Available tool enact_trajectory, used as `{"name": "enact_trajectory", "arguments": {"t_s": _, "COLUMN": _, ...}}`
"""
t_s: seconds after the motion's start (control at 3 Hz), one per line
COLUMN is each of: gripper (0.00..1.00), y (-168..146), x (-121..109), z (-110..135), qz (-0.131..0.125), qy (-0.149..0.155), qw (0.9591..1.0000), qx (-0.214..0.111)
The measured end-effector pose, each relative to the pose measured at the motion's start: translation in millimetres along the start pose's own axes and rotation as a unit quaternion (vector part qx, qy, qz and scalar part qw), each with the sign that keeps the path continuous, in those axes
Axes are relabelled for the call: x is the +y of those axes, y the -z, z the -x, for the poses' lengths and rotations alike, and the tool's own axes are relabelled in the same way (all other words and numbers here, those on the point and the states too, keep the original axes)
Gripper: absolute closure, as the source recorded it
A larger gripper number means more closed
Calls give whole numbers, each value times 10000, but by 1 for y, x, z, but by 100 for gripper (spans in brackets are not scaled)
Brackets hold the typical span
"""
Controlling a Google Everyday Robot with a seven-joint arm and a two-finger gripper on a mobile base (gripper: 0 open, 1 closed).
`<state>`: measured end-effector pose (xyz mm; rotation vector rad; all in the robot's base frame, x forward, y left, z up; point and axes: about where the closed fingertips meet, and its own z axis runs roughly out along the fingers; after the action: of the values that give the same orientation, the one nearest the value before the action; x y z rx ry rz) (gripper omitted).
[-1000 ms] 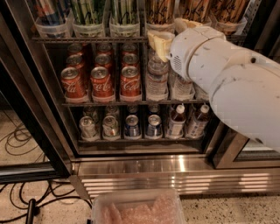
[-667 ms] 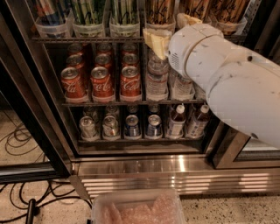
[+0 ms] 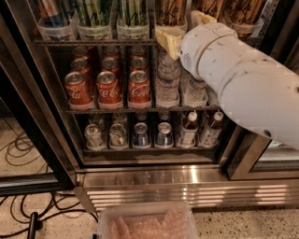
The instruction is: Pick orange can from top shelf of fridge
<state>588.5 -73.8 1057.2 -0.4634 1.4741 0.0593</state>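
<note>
The orange cans (image 3: 170, 10) stand in clear tubs on the top shelf (image 3: 93, 42) of the fridge (image 3: 154, 179), at the upper middle and right; only their lower parts show. More orange cans (image 3: 243, 11) stand behind my arm. My gripper (image 3: 186, 29) is at the top shelf's front edge, just below and right of the middle orange can. Its cream fingers (image 3: 168, 41) are spread apart and hold nothing. My white arm (image 3: 243, 84) covers the right side of the racks.
Blue-and-red cans fill the top shelf's leftmost tub, green-and-white striped cans the next two. Red cola cans (image 3: 108, 88) and water bottles (image 3: 167, 84) fill the middle rack, small cans (image 3: 140, 134) and bottles (image 3: 188, 130) the lower. A plastic tub (image 3: 147, 221) and cables (image 3: 28, 205) lie on the floor.
My gripper has crept slightly upward toward the top shelf's orange cans. The cans and bottles have not moved.
</note>
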Motion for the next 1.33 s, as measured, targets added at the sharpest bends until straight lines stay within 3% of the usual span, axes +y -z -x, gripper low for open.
{"name": "enact_trajectory", "arguments": {"t_s": 0.67, "gripper": 41, "y": -27, "x": -10, "z": -6, "qz": -153, "qy": 32, "qw": 9999, "qx": 20}}
{"name": "enact_trajectory", "arguments": {"t_s": 1.33, "gripper": 42, "y": -62, "x": -3, "z": 12, "qz": -60, "qy": 24, "qw": 10000, "qx": -51}}
